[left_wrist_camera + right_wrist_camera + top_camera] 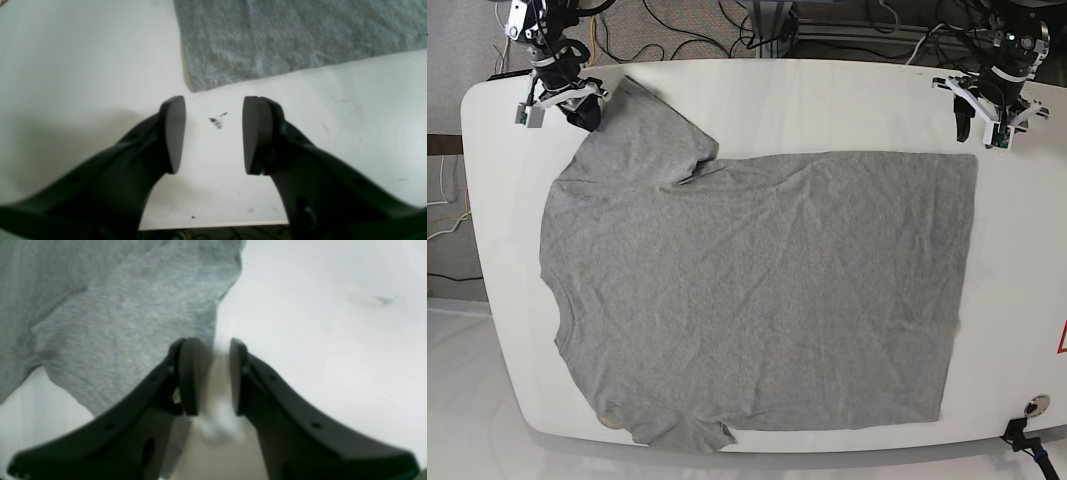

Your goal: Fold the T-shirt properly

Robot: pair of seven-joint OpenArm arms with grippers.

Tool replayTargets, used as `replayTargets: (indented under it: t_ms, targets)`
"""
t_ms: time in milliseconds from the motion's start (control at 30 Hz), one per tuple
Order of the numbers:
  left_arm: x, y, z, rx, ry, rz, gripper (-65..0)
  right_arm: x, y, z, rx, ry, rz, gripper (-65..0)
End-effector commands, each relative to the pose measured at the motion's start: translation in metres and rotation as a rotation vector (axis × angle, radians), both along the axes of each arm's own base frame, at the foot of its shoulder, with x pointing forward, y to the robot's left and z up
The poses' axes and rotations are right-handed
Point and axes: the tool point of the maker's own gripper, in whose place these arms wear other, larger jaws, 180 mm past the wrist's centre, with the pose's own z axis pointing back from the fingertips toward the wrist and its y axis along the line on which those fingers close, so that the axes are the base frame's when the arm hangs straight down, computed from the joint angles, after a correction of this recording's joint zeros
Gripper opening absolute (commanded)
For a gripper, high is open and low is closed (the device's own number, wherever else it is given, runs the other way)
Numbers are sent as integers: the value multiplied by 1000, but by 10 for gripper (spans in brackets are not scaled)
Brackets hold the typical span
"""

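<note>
Left wrist view — jaws: the left gripper (213, 133) stands part open with nothing between its flat dark pads, only bare white desk (83, 66) and a small black smudge (217, 121) under the gap.
Left wrist view — cloth: a square hem corner of the T-shirt (283, 36) lies just ahead of the jaws, apart from them, its point a little toward the left pad.
Left wrist view — texture: heather-grey knit, soft and matte, lying flat with straight edges.

Right wrist view — jaws: the right gripper (213, 373) is parted narrowly; the gap is blurred, so whether any cloth is caught there I cannot tell.
Right wrist view — cloth: the T-shirt (116, 323) lies ahead and to the left, its wrinkled sleeve edge ending right at the left pad.

Base view — layout: the T-shirt (757, 300) is spread over most of the desk (827, 100), collar at the picture's left, hem at the right; its long axis runs left to right.
Base view — arms: the right gripper (577, 105) sits at the far sleeve, the left gripper (987, 125) just beyond the far hem corner; each is nearest its own corner.
</note>
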Motion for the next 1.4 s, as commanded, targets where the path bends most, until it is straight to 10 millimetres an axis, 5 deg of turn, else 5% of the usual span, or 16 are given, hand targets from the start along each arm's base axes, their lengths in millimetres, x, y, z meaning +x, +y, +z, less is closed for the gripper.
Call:
replayTargets:
  t_ms: [0,633,1233,1367]
  targets:
    - [5,3,6,-19,-24,4,-382,1,3,0,2,-1,21,-503]
    - [7,3,-5,-87,-3,14,-376,-6,15,-10,16,17,26,-475]
    - [4,4,-8,-92,19,12,-374,-6,74,-16,77,36,138,-466]
    - [3,3,-10,-98,30,9,-373,-7,82,-19,71,47,165,-532]
